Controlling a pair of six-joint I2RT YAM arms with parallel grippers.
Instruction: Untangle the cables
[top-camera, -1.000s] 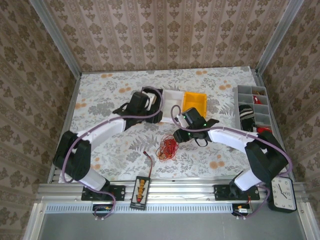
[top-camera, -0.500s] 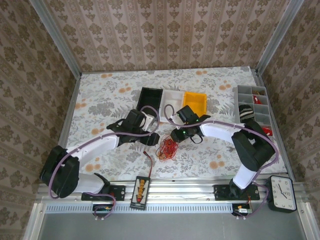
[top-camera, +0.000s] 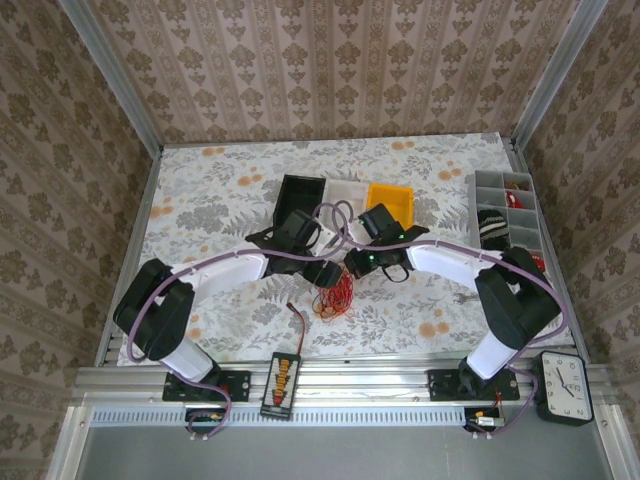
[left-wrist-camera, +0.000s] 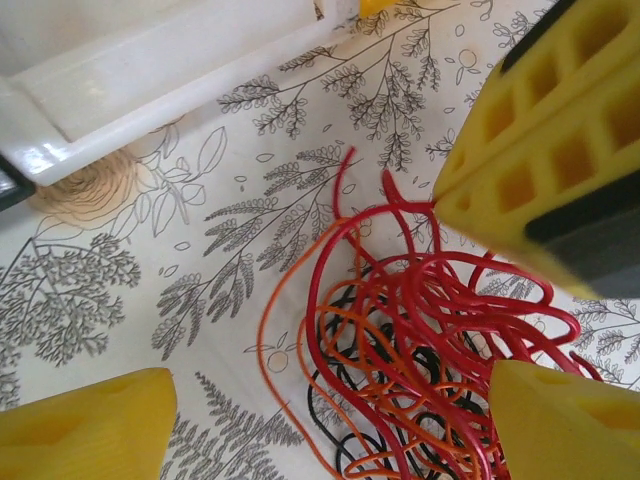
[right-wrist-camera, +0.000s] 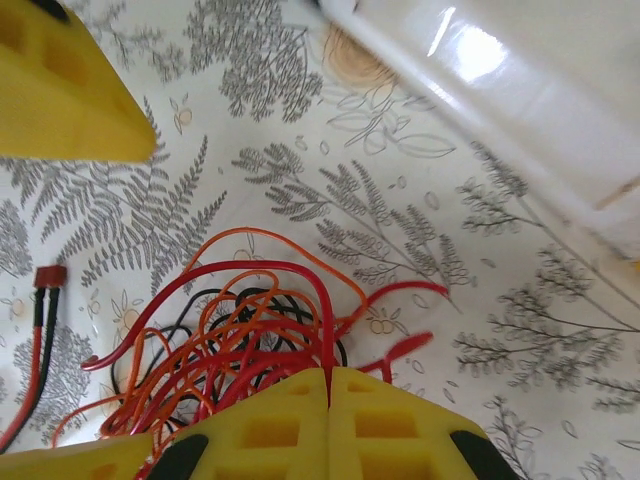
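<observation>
The cables (top-camera: 337, 296) lie in one loose knot of red, orange and black on the counter (top-camera: 200, 200), just below the centre of the top view, and both pincers meet over its upper edge. The right pincer (right-wrist-camera: 329, 400) is closed, its yellow pads pressed together at the bottom centre of its wrist view. A single red strand runs straight down into the seam between them, so it appears to have pinched one wire out of the heap. The left pincer (left-wrist-camera: 325, 400) stands wide open, with one fingertip at the lower left and the other at the lower right of its own view. It straddles the heap without, as far as can be told, touching it. The step in hand looks like drawing that one strand free. To do it well, the left pincer should probably come down and close on the bulk of the knot, low and away from the pinched wire. The right can then pull slowly toward the right of the frame. If the whole heap rises with the strand, pausing is better than tightening the loops. The two pincers sit very near each other, so the pull should open that gap. It should also steer clear of the red-black lead (right-wrist-camera: 40, 300) and the white bin (right-wrist-camera: 520, 80).
</observation>
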